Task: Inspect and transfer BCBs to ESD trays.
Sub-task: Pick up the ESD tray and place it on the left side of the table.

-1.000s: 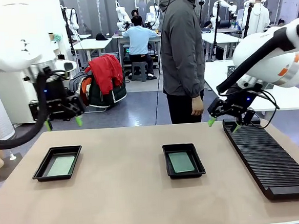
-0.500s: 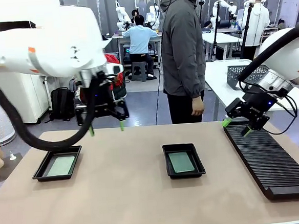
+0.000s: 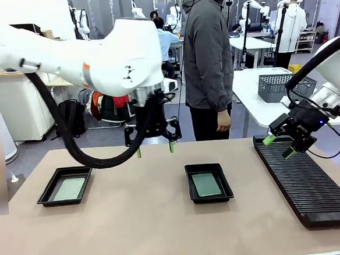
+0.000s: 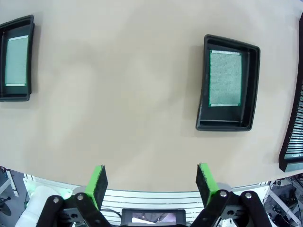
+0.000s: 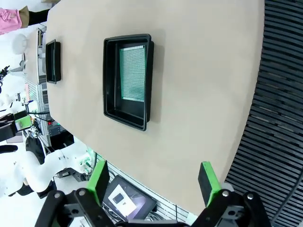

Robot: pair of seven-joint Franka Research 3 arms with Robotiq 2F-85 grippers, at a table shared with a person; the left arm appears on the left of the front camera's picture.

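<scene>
You have two black ESD trays on the tan table. One tray [image 3: 65, 185] sits near the table's left edge, about halfway between the far and near edges; the other tray [image 3: 209, 182] sits just right of the table's middle. Each holds one green BCB lying flat on its floor: one board [image 3: 69, 189] in the left tray, one board [image 3: 206, 184] in the middle tray. In the left wrist view the middle tray's board [image 4: 225, 78] leaves a strip of bare floor at one end.

Your left gripper [image 3: 155, 148] hangs high over the table, between the two trays, fingers spread wide apart and holding nothing. Below it lies a broad stretch of bare tabletop that runs to the near edge.

Your right gripper [image 3: 278, 145] hovers over the far end of the long black ribbed rack [image 3: 305, 179], which lies along the table's right edge. Its fingers are also wide apart and empty. A lane of bare tabletop separates the rack from the middle tray; the right wrist view shows this gap between the tray [image 5: 128, 80] and the rack's edge.

A person [image 3: 207, 60] stands just beyond the far edge, close behind the left gripper, one hand [image 3: 223, 121] hanging near table height.
</scene>
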